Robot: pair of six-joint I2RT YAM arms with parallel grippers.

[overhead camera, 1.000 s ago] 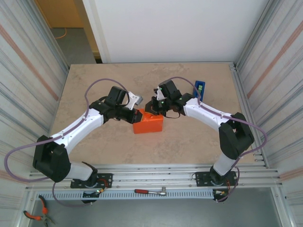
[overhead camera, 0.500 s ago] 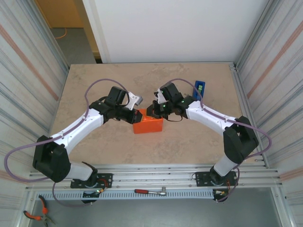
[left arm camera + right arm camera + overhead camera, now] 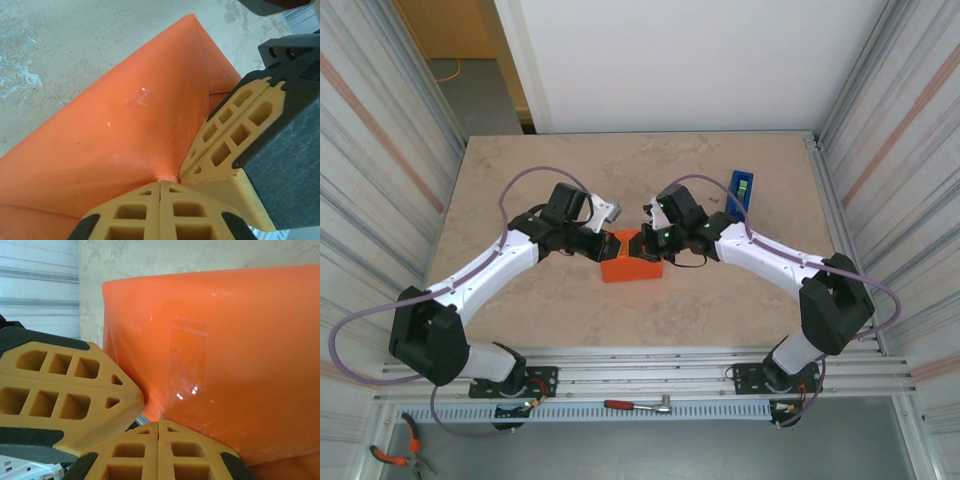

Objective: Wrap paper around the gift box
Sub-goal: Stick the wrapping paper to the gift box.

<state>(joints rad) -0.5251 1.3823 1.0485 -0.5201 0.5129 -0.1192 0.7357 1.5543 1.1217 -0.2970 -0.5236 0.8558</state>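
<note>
Beneath the paper [image 3: 115, 130] (taped) — the gift box lies hidden.

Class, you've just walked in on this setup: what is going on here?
Two robot arms are wrapping a parcel in the middle of the table. The orange paper is already folded into a box shape, with a strip of clear tape stuck on one face. The left hand and the right hand are both shut, and their tips meet over the middle of the parcel. A blue tape dispenser stands further back on the right.
</note>
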